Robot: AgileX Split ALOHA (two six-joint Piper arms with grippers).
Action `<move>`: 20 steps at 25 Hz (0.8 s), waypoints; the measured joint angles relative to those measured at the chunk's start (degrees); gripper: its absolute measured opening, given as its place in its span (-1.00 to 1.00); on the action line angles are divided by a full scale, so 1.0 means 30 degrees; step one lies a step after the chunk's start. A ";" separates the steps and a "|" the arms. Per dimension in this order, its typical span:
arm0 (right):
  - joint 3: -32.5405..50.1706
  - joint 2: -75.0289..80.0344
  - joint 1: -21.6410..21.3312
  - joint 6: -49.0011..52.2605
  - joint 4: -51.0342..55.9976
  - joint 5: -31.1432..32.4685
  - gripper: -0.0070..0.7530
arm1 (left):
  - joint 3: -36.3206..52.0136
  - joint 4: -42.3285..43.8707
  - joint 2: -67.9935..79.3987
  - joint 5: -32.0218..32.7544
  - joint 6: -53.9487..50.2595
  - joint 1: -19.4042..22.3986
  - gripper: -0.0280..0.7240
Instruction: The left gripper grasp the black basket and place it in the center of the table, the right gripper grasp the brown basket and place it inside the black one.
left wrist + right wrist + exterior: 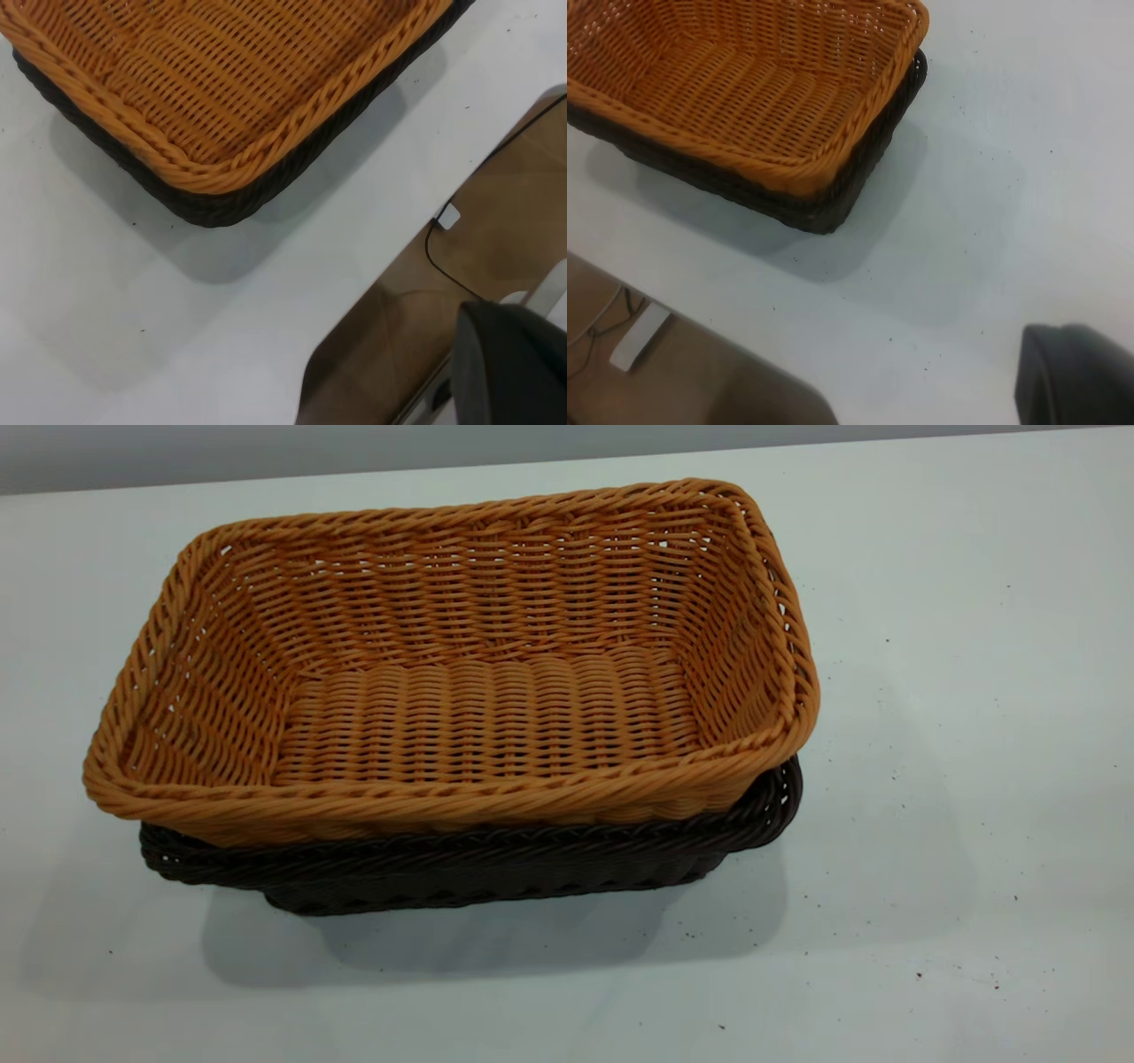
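The light orange-tan woven wicker brown basket (487,708) sits nested inside the very dark woven wicker black basket (496,868), filling the centre of the exterior frame, long axis running left to right on the plain white-grey table (957,691). By this the task looks complete; no grasp seems left. Neither gripper appears in the exterior view. Each wrist view shows the stacked pair in its upper left, well apart from a dark body part at lower right; whether either claw is wide or narrow cannot be told. Only the wrist views show the table edge and brown floor (532,195) beyond.
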 joint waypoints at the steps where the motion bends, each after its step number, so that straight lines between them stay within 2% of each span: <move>1: 0.0000 0.0000 0.0000 0.0000 0.0000 0.0000 -0.98 | 0.0050 -0.0193 0.0000 -0.0137 0.0264 0.0000 -0.93; 13: 0.0000 0.0000 0.0000 0.0062 0.0446 0.0018 -0.98 | 0.0119 -0.0692 -0.0154 -0.0298 0.1346 0.0167 -0.93; 17: 0.0000 0.0000 0.0000 0.0062 0.0438 0.0018 -0.98 | 0.0119 -0.0686 -0.0566 -0.0217 0.1346 0.1781 -0.93; 20: 0.0000 -0.0119 0.0000 0.0062 0.0456 0.0018 -0.98 | 0.0119 -0.0708 -0.0875 -0.0217 0.1346 0.3980 -0.93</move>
